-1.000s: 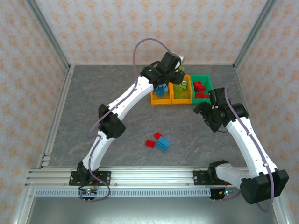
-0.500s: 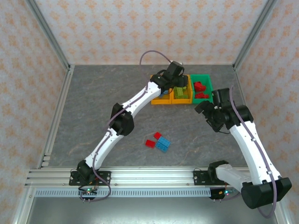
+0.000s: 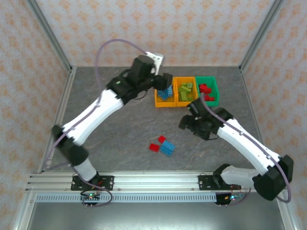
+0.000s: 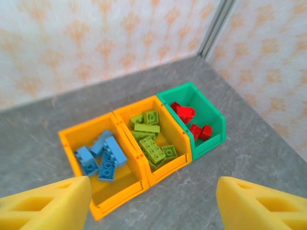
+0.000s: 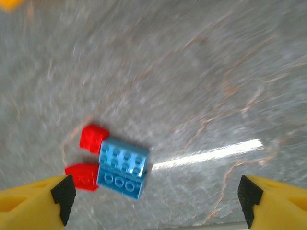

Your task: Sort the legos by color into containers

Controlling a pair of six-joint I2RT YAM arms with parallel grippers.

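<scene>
Near the desk's (image 3: 120,124) far edge, side by side: orange bin of blue legos (image 4: 67,153), orange bin of lime legos (image 4: 168,171), green bin of red legos (image 4: 211,141). Mid-desk, bare room all round: two blue bricks (image 5: 122,167) against two red bricks (image 5: 93,138). Above the bins, left claw (image 4: 153,191) wide; over the loose bricks, right claw (image 5: 154,191) wide.

Back of worktop (image 3: 120,143): three bins (image 4: 168,170) side by side in a row, bricks (image 4: 151,148) inside each | mid-worktop, before the bins: four loose bricks (image 3: 165,147) clustered, touching.

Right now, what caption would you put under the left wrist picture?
Open left gripper over three bins holding blue legos, green legos and red legos, one colour each.
</scene>
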